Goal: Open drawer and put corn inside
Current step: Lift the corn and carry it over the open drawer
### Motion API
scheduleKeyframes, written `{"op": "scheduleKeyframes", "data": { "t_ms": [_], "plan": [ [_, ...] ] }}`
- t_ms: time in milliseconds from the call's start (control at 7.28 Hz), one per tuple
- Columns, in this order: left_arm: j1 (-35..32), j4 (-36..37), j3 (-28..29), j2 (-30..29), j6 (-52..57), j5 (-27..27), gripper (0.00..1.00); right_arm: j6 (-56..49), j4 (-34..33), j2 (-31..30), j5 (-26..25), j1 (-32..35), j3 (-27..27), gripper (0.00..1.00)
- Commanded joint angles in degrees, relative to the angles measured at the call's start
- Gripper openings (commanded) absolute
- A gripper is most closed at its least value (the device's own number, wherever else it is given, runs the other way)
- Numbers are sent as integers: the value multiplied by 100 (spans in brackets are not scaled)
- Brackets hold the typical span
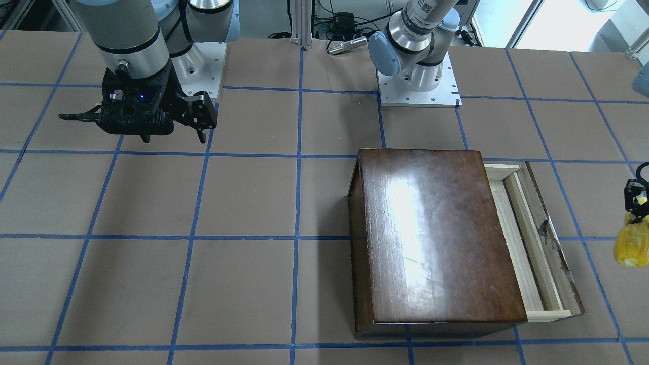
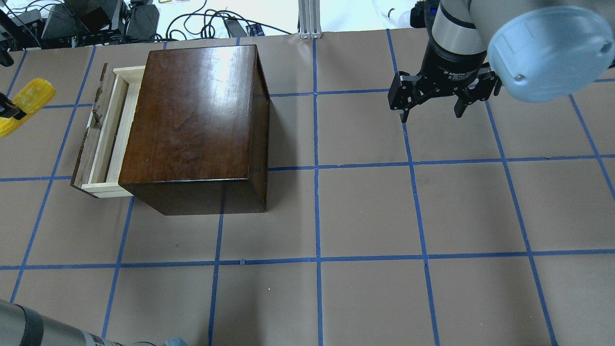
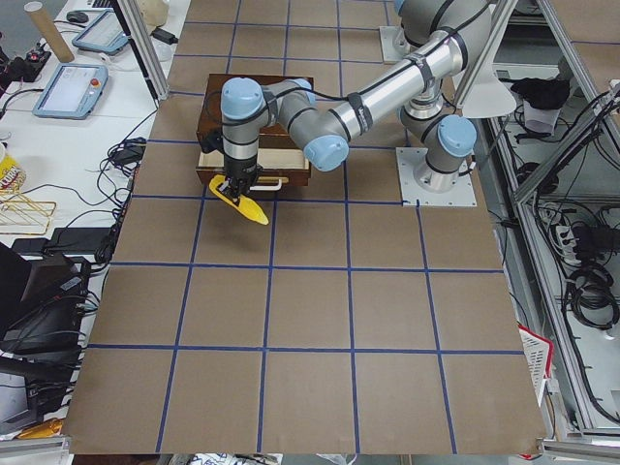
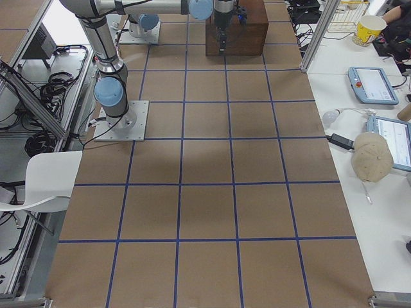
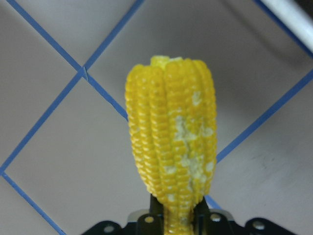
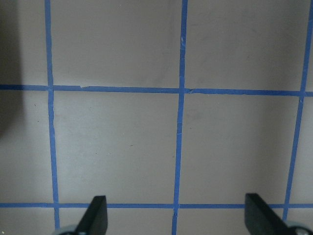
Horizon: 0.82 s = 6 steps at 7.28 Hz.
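The glossy dark-brown box (image 2: pixel 192 115) stands on the table, also in the front view (image 1: pixel 436 233). Its drawer (image 2: pixel 103 134) is pulled out a little on the robot's left side and shows a pale wood tray and a scuffed dark front (image 1: pixel 550 238). My left gripper (image 2: pixel 9 111) is shut on the middle of the yellow corn (image 2: pixel 26 101) and holds it above the table beside the drawer front, apart from it. The corn fills the middle of the left wrist view (image 5: pixel 171 142). My right gripper (image 2: pixel 430 113) is open and empty, far to the right of the box.
The table is brown with a grid of blue tape lines (image 2: pixel 317 168). The two arm bases (image 1: pixel 418 86) (image 1: pixel 200 66) stand at the robot's edge. Cables and electronics (image 2: pixel 96 21) lie past the far edge behind the box.
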Motion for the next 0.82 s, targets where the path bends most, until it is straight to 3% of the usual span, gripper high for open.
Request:
{"op": "scheduleKeyframes", "data": {
  "t_ms": [0, 412, 687],
  "plan": [
    [-484, -503, 138, 245, -1618, 11, 0, 0, 0, 0, 0, 0, 0, 100],
    [-994, -917, 174, 212, -3342, -59, 0, 0, 0, 0, 0, 0, 0, 100],
    [-1144, -1023, 86, 115, -3707, -147, 0, 0, 0, 0, 0, 0, 0, 100]
  ]
}}
